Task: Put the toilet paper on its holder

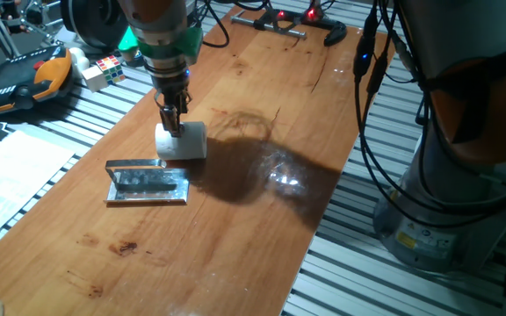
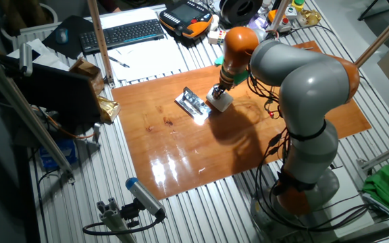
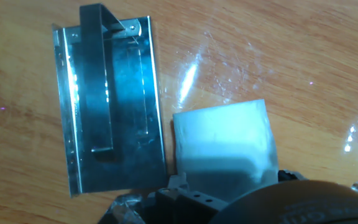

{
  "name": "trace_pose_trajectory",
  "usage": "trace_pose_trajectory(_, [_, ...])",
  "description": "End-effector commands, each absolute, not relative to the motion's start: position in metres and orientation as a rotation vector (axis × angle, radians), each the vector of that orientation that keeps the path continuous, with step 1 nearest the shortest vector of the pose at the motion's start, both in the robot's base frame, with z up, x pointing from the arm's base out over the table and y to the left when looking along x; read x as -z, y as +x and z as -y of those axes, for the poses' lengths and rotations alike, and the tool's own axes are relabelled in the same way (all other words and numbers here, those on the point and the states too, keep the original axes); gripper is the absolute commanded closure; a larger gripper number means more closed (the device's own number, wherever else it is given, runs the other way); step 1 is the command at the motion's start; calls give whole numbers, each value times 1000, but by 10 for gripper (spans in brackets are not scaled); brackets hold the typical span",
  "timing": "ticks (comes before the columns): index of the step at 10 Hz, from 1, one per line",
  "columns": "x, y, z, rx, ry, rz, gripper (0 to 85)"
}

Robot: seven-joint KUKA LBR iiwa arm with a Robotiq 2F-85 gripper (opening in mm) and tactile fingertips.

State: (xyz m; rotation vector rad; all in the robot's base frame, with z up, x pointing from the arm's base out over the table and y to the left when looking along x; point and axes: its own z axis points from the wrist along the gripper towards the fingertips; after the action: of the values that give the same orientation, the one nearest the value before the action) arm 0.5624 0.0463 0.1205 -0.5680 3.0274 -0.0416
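The toilet paper (image 1: 187, 142) is a small white roll lying on the wooden table just behind the holder (image 1: 148, 183), a shiny silver plate with a raised bar along its far edge. My gripper (image 1: 172, 121) points straight down onto the roll's left end, fingers wide open around it. In the hand view the roll (image 3: 225, 140) fills the lower middle and the holder (image 3: 110, 106) lies to its left, nearly touching; my fingertips are hidden there. The other fixed view shows the roll (image 2: 221, 101), the holder (image 2: 193, 104) and the gripper (image 2: 218, 93).
A Rubik's cube (image 1: 104, 70) and an orange teach pendant (image 1: 25, 79) lie off the table's far left. A black and red tool (image 1: 297, 22) sits at the far end. The arm's base (image 1: 464, 175) and cables stand right of the table's edge. A keyboard (image 2: 123, 32) lies beyond.
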Motion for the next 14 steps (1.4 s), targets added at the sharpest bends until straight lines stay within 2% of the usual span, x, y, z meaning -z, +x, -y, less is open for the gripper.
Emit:
trace_pose_trajectory(1, [-120, 562, -46, 38, -537, -3044, 120])
trace_pose_trajectory(6, [-120, 562, -46, 57, -467, -3091, 100])
trace_pose_trajectory(9, [-119, 564, -47, 97, -519, -3038, 0])
trace_pose_trajectory(14, [-100, 578, -45, 129, -520, -3041, 0])
